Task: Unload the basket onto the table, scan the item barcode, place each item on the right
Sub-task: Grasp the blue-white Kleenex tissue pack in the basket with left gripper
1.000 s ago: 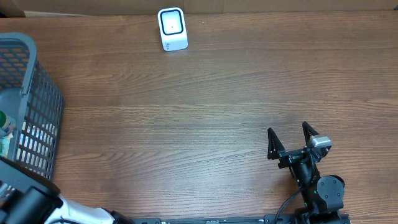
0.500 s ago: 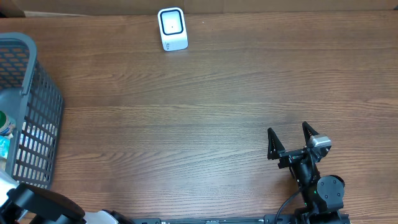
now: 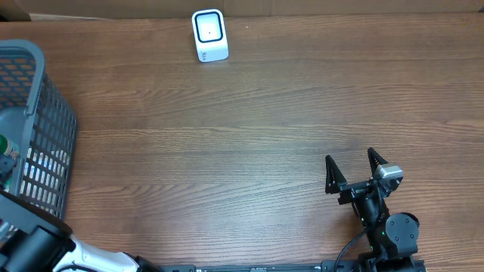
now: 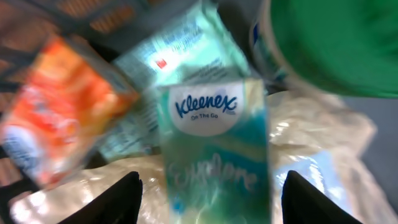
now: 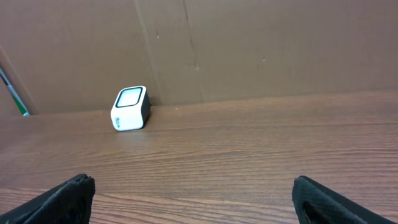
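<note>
At the far left a grey mesh basket [image 3: 51, 143] stands on the wooden surface [image 3: 242, 159], and the left arm reaches down into it. In the left wrist view, the left tool [image 4: 211, 182] has its two dark fingertips [image 4: 127, 196] set apart at a middling width. A teal and white Kleenex tissue pack [image 4: 214, 124] stands upright in the gap between them and just ahead. Bare space shows on either side of the pack, so neither fingertip appears to touch it, though the view is blurred.

Ahead and to the left of this tool lies an orange packet [image 4: 59, 118], tilted. Straight ahead, behind the tissue pack, is a pale blue-green packet [image 4: 180, 59]. Ahead and to the right is a container with a broad green lid [image 4: 329, 43]. Crinkled white plastic [image 4: 323, 146] lies under all of these.

Further right, a small white scanner [image 3: 209, 34] with a dark-rimmed window stands on the surface at its far edge, against a brown cardboard wall [image 5: 249, 43].

At the right, the right tool [image 3: 350, 157] is near the front edge of the surface with its jaws spread wide and nothing between them. The scanner is well apart from this tool, far ahead of it and to its left. Only bare wood lies between them.
</note>
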`<state>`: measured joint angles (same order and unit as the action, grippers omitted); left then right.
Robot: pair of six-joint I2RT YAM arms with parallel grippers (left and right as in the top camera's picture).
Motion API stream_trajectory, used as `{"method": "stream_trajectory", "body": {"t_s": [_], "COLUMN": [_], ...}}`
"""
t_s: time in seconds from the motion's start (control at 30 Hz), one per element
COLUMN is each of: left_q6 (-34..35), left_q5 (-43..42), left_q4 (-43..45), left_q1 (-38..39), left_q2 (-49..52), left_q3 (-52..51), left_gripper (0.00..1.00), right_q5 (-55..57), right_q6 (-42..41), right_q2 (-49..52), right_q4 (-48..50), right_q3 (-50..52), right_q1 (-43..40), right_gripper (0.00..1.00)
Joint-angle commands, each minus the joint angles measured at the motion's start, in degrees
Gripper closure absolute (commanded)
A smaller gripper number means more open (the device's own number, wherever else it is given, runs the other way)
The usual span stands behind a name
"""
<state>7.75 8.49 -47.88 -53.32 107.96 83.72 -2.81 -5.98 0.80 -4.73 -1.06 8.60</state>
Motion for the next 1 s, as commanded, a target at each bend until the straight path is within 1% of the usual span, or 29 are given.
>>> {"method": "stream_trajectory", "body": {"t_s": [0.0,0.13,0.17,0.2,0.27,0.33,0.6,0.8,0.9,0.97], "left_q6": [1.75,1.75,1.75,1.75,1.70,1.73,1.70,1.51,1.51,1.77], "left_q5": [-0.61,-0.61,-0.61,-0.61,-0.61,-0.61,-0.68,-0.81,-3.19,-7.78], "left_q4": [0.11,0.70,0.87,1.07,1.33,1.46,-0.07,-4.13,-6.01,-6.78], "left_q1": [0.09,0.09,0.09,0.09,0.09,0.09,0.11,0.11,0.15,0.22], "left_q2": [4.15,6.78,7.10,7.43,7.54,7.50,4.17,-4.07,-9.27,-12.79], "left_q3": [-0.42,-0.42,-0.42,-0.42,-0.42,-0.31,0.15,5.62,9.84,12.31], "left_gripper": [0.44,0.47,0.50,0.55,0.79,0.95,0.96,0.96,0.96,0.96], "right_q5": [-0.28,-0.28,-0.28,-0.28,-0.28,-0.28,-0.28,-0.28,-0.28,-0.28], "right_q6": [-0.17,-0.17,-0.17,-0.17,-0.17,-0.17,-0.17,-0.17,-0.17,-0.17], "right_q2": [-0.63,-0.63,-0.63,-0.63,-0.63,-0.63,-0.63,-0.63,-0.63,-0.63], "right_q4": [0.15,0.17,0.17,0.15,0.15,0.15,0.17,0.17,0.15,0.17], "right_q3": [0.61,0.61,0.61,0.61,0.61,0.61,0.61,0.61,0.61,0.61], "right_q1": [-0.28,-0.28,-0.28,-0.28,-0.28,-0.28,-0.28,-0.28,-0.28,-0.28], "right_gripper": [0.00,0.00,0.00,0.00,0.00,0.00,0.00,0.00,0.00,0.00]}}
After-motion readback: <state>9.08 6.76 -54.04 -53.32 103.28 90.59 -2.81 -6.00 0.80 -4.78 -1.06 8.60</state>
